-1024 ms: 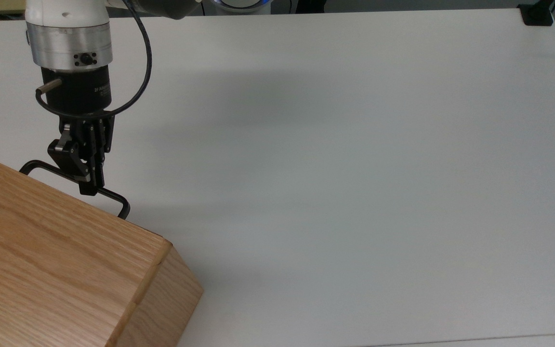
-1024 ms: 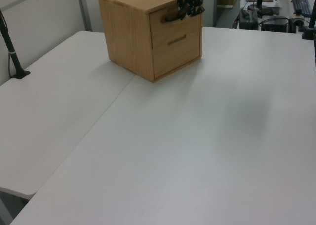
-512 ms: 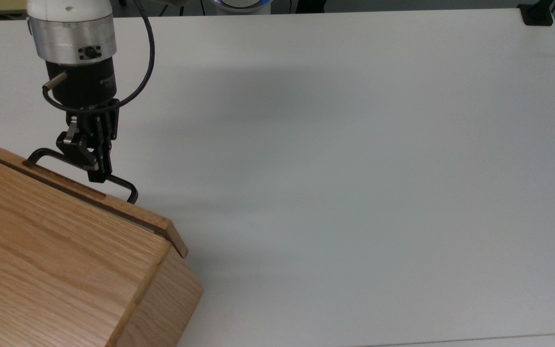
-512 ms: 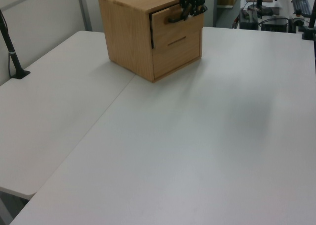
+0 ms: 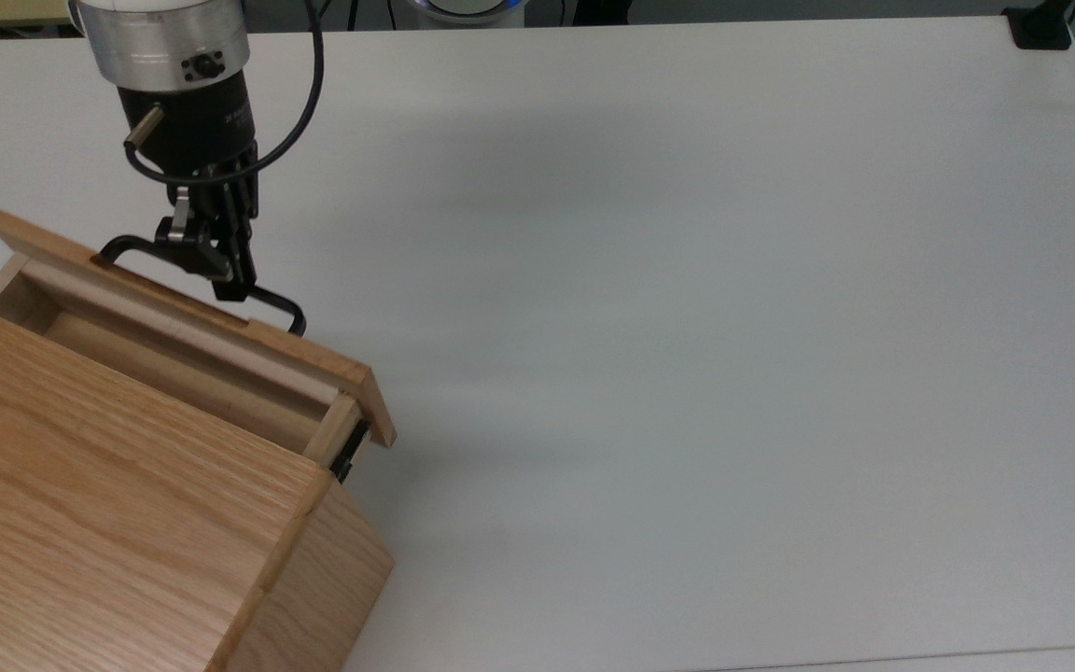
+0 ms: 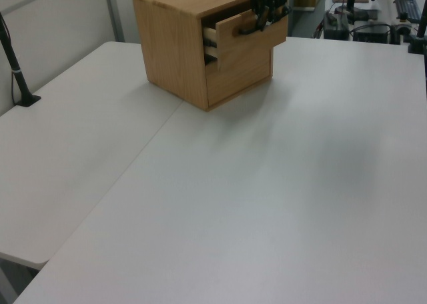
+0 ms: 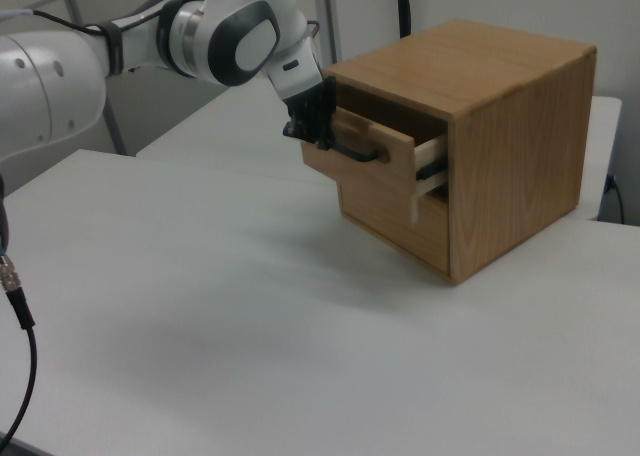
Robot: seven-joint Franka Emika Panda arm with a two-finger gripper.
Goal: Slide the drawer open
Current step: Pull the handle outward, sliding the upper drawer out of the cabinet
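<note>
Gripper (image 5: 216, 266) pinches handle (image 5: 269, 301); drawer (image 5: 192, 322) partly out of cabinet (image 5: 108, 504); pull should run straight along rails, grip firm.

An oak cabinet (image 5: 108, 495) sits at seven o'clock on the white table (image 5: 687, 327), with a black clamp (image 5: 1040, 28) at one o'clock.

- one wooden cabinet (image 5: 108, 504) on the table
- two drawers in it: the top drawer (image 7: 385, 156) pulled partway out, the lower drawer (image 7: 395, 216) flush
- one black bar handle (image 5: 272, 301) on the top drawer
- one robot arm (image 7: 150, 41) with one gripper (image 5: 220, 266)
- two white tables (image 6: 253, 204) butted together
- one black clamp (image 5: 1040, 28) at the top view's far right corner
</note>
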